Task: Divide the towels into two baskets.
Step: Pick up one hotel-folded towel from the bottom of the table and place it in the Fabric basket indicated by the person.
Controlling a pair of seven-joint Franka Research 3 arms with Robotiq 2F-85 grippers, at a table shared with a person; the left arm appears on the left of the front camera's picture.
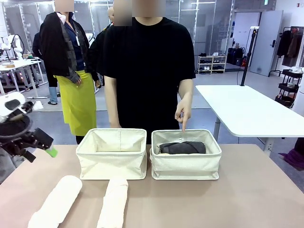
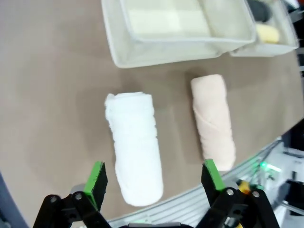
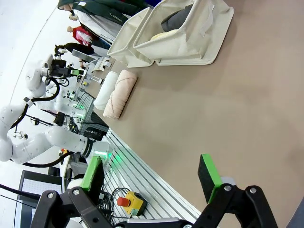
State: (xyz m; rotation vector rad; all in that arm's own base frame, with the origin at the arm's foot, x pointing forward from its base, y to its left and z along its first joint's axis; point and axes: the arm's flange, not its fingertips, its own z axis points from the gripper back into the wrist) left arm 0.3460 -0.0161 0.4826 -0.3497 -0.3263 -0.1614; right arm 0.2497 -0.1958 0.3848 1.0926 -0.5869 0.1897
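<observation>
Tool status, left arm: the left tool (image 2: 154,178) is released, with its two green pads (image 2: 97,179) spread wide and gripping nothing. In the front view it hangs above the desk (image 1: 247,190) at the robot's left edge, clear of the surface. Seen along its fingers, the white towel (image 2: 135,147) lies below it on the desk. The roll's long axis runs away from the tool, and its near end is framed between the two pads without touching either. The cream towel (image 2: 213,121) lies just beside the white one and roughly parallel to it. In the wrist view it is on the side of the right-hand pad, apart from the tool. Both rolls rest on the robot's side of the left basket (image 1: 111,161), near it but not touching.

Tool status, right arm: the right tool (image 3: 151,175) is likewise released, jaws wide and holding nothing. It is poised over bare desk, well apart from every towel and both baskets.

The right basket (image 1: 186,164) stands just beside the left basket; their walls do not touch. It holds the dark grey towel (image 1: 183,147) and, beside it, the pale yellow towel (image 2: 267,33). A person's hand (image 1: 183,111) points one finger down over the far rim of the right basket.
</observation>
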